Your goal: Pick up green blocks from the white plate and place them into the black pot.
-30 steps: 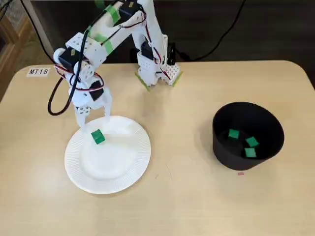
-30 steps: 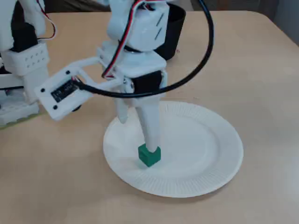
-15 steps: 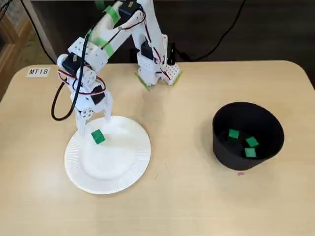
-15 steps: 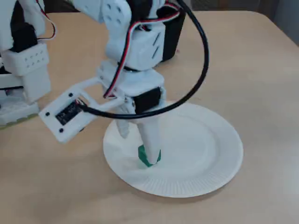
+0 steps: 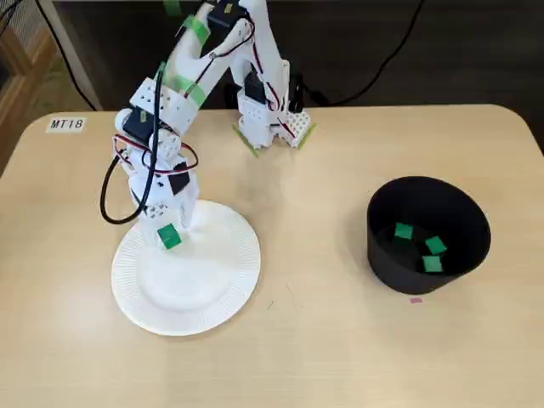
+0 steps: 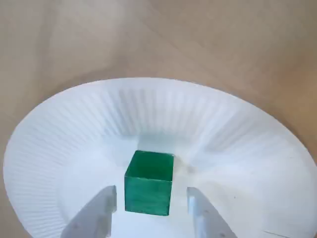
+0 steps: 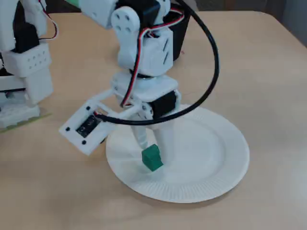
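Step in hand: grasp of sole green block (image 6: pixel 148 182), at 11 o'clock on white plate (image 5: pixel 191 293). Fingers (image 6: pixel 96 218) closing, straddling block, gap either side. Next, likely: clench, lift, carry to black pot (image 5: pixel 384 263) at 3 o'clock.

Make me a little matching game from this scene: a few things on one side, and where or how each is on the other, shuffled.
Things:
1. tool
2. black pot
3. white plate
4. paper label

States:
A. holds one green block
B. lies near a corner of the table
C. open, one finger on either side of the block
D. holds three green blocks

Pairs: 1-C, 2-D, 3-A, 4-B
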Action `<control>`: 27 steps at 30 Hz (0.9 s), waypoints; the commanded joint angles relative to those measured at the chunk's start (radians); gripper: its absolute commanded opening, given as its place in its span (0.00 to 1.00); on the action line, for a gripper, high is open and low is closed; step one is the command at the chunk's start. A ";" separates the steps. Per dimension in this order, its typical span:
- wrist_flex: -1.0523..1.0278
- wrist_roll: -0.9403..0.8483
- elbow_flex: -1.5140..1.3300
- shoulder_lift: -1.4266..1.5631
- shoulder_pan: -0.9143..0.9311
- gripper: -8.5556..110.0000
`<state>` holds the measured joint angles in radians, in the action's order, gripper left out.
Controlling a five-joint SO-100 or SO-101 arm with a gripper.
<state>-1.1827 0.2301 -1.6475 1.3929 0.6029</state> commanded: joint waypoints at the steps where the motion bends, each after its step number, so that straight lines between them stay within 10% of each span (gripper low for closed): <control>1: 0.015 -0.003 0.000 0.020 0.002 0.21; 27: 0.107 -0.017 0.012 0.195 -0.103 0.05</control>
<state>-1.0953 0.2240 -1.6475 1.4818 0.5430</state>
